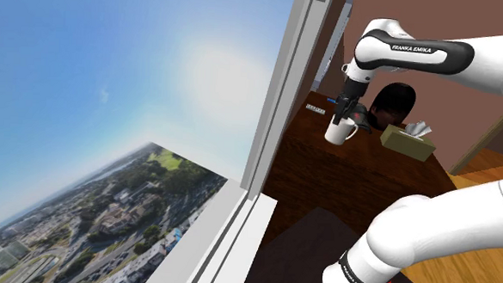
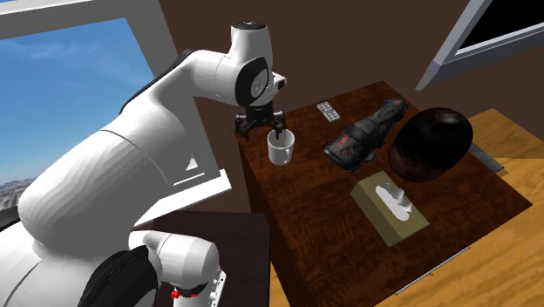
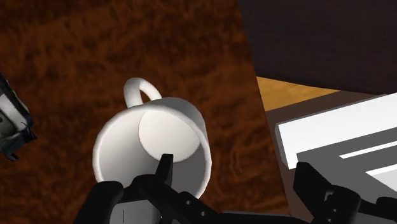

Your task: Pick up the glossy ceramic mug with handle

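Observation:
A white glossy mug (image 2: 281,150) with a loop handle stands near the edge of a dark wooden table (image 2: 331,227), on the side nearest the window. It also appears as a mug (image 1: 340,131) and a mug (image 3: 153,146) seen from above. My black gripper (image 2: 272,135) hangs partly over it, open. One finger (image 3: 164,167) dips inside the mug's rim and the other finger (image 3: 312,181) stands well outside, so the wall lies between them untouched. The handle (image 3: 140,92) is on the mug's far side from the gripper (image 3: 238,170). The gripper (image 1: 345,112) sits off to the mug's window side.
On the table lie a tan tissue box (image 2: 390,208), a dark round helmet-like thing (image 2: 431,144), a black and red shoe-like item (image 2: 362,135) and a small grey strip (image 2: 329,110). A white window frame (image 1: 267,137) runs close beside the table's edge.

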